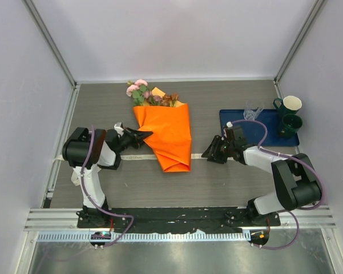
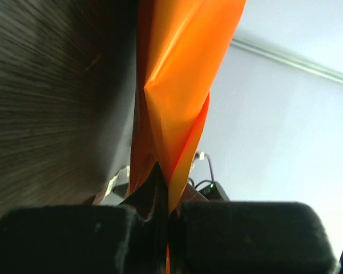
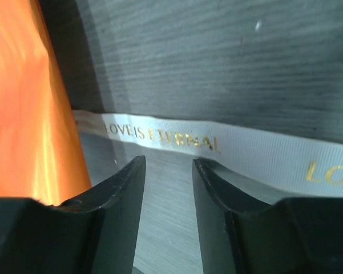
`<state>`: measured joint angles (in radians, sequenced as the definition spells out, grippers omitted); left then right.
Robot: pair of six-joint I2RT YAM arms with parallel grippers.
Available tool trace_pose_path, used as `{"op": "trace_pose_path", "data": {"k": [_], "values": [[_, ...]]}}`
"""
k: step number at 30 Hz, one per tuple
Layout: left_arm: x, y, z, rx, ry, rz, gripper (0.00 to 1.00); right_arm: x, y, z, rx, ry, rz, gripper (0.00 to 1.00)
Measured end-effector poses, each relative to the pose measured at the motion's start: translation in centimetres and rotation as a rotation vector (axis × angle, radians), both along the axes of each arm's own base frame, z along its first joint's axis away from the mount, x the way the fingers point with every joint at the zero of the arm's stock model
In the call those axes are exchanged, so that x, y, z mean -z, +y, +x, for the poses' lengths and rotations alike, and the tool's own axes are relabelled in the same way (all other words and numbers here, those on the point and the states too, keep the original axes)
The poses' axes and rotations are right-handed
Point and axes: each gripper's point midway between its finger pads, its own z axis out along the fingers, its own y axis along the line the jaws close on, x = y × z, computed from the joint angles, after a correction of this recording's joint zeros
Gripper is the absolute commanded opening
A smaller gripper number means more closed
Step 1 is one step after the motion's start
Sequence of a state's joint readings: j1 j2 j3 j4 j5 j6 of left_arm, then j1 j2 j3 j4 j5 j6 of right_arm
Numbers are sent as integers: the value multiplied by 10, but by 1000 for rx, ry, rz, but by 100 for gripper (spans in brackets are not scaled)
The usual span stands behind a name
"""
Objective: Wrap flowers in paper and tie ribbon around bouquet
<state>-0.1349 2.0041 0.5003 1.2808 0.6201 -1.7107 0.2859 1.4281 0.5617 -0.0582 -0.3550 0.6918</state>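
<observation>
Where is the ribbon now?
In the top view the ribbon runs left-right across the table, under the bouquet's narrow end, its right part just ahead of the right gripper.

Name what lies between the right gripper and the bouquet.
A stretch of the ribbon, flat on the table, runs from the bouquet toward the right gripper. The top view shows this, and the right wrist view shows it close up.

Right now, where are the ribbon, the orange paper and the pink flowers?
ribbon [image 3: 257, 153]: right wrist view, the plain white stretch of the band.
orange paper [image 1: 170, 134]: top view, middle of the folded wrap.
pink flowers [image 1: 138, 86]: top view, the blooms sticking out the far end.
</observation>
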Motion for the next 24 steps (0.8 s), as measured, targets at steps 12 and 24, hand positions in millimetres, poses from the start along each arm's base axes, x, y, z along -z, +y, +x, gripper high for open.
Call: {"op": "trace_pose_path", "data": {"k": [12, 24], "values": [[-1, 6, -35, 131, -12, 115, 0, 0, 4, 33, 84, -40, 21, 45], [24, 18, -69, 225, 11, 391, 0, 0, 5, 35, 83, -48, 21, 44]]}}
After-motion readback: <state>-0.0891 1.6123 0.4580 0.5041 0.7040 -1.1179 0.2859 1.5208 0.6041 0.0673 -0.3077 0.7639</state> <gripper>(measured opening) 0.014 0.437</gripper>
